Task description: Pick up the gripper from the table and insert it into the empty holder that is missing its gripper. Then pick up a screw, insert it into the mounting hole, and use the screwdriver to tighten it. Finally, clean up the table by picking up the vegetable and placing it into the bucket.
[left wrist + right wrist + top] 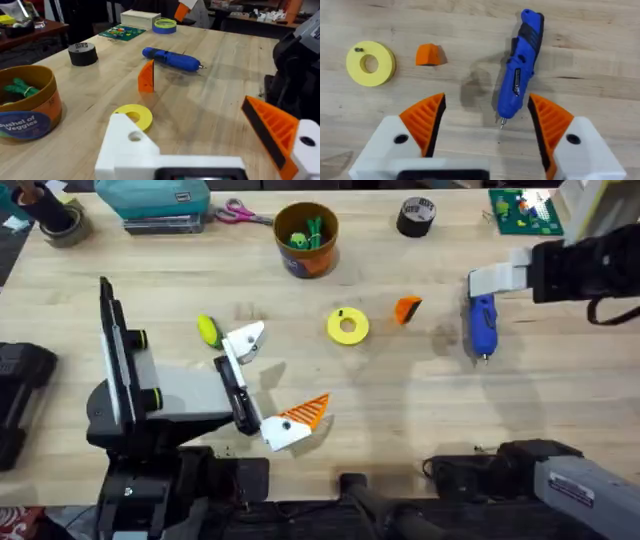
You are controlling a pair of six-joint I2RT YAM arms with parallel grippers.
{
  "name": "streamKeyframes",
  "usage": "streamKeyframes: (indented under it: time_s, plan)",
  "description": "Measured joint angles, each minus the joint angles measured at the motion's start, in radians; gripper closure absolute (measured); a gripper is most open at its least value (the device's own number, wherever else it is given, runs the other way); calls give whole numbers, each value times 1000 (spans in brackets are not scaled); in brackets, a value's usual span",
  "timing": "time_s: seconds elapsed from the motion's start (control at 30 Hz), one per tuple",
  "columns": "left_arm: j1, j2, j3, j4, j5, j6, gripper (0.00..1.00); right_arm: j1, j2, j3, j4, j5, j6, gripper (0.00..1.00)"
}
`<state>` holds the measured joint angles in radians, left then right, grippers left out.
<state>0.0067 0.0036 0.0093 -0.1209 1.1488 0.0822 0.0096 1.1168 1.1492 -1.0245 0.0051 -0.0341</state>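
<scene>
the gripper (pixel 407 309) is standing alone on the wooden table (pixel 400 410), just right of a yellow ring-shaped disc (pixel 347 326) and left of the screwdriver (pixel 483 326), touching neither. the right gripper (pixel 487 125) is hovering over the screwdriver's tip end with its jaws released, the blue body lying between its orange pads (pixel 426 120) without being touched. the left gripper (pixel 268 385) is sitting near the table's left centre, jaws spread and grasping nothing; one finger is the bare white holder (pixel 244 340), the other is carrying an orange pad. the vegetable (pixel 207 331) is lying just left of the holder. the bucket (pixel 306 238) is standing at the far side, with pink-handled scissors (pixel 240 214) to its left and a black tape roll (pixel 416 217) to its right.
</scene>
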Motion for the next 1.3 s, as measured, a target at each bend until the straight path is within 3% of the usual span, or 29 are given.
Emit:
streamKeyframes:
  time_s: [0.2,0.67,0.83,1.3]
  plan:
    - [0,0,0,0,0,0,15,100,32,47,-85,0,1,5]
    - [0,0,0,-1,4,0,15,368,340,396,-263,0,105,5]
    - [0,0,0,-1,4,0,15,399,402,451,-271,2,178,5]
    - [0,0,0,-1,4,0,16,400,423,430,-278,43,275,5]
